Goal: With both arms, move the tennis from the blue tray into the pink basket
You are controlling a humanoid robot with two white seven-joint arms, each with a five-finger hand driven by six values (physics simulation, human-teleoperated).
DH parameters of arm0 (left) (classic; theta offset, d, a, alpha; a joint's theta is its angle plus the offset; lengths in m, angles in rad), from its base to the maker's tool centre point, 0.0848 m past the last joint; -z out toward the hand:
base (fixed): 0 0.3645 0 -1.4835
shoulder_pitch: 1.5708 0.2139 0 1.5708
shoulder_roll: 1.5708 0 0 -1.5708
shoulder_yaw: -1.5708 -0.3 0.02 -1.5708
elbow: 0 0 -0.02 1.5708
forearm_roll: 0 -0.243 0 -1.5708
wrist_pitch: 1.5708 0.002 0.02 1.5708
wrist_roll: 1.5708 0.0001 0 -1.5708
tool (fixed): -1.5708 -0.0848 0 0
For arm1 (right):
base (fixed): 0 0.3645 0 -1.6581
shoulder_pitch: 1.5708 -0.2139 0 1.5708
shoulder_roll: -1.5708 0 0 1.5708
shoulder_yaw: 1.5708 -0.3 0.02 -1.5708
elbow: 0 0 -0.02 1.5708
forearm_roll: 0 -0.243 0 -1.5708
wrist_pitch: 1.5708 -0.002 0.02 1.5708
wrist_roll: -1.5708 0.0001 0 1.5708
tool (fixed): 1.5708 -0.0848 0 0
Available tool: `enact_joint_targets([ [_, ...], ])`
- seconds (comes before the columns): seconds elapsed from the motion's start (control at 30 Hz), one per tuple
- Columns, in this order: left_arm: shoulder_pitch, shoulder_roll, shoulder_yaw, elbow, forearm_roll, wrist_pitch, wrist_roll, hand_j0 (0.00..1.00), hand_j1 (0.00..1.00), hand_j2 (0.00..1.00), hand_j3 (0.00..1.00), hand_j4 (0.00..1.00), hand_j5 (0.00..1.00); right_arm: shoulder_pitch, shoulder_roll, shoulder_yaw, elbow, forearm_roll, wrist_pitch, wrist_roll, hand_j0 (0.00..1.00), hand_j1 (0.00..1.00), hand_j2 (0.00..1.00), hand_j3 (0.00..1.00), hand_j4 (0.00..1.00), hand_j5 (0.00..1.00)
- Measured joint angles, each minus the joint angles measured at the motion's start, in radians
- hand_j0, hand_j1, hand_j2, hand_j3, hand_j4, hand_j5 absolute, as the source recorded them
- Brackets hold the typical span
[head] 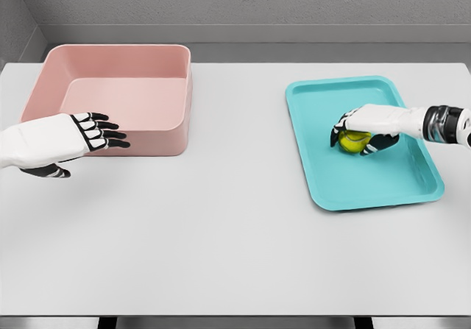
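Tennis ball (pixel 354 141) under right hand (pixel 366 129), on blue tray (pixel 346 189)

I have one view only, from the head camera, so nothing is shared with a second picture. It looks down and forward from above the near edge of the white table (pixel 235 233), taking in almost the whole top. Beyond the table's far edge I see a grey wall. The pink basket (pixel 118 93) sits toward the table's far left, the blue tray (pixel 412 189) toward its right, both at middle range, neither close up.
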Motion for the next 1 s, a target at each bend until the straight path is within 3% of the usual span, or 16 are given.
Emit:
enact_joint_targets([
  [0.33,0.0,-0.001,0.001,-0.001,0.003,0.0,0.0,1.0,1.0,1.0,1.0,1.0,1.0,0.008,-0.029,-0.048,-0.071,-0.008,0.0,0.0,0.44,0.44,0.44,0.44,0.44,0.44],
  [0.63,0.0,-0.001,0.001,-0.001,0.002,0.0,0.0,1.0,1.0,1.0,1.0,1.0,1.0,0.028,-0.091,-0.052,-0.288,-0.006,0.0,0.001,0.4,0.4,0.4,0.4,0.4,0.4],
  [1.0,0.0,-0.002,0.001,-0.002,0.002,0.0,0.0,1.0,1.0,1.0,1.0,1.0,1.0,0.026,-0.044,-0.032,-0.485,0.012,-0.001,0.019,0.38,0.38,0.38,0.38,0.38,0.38],
])
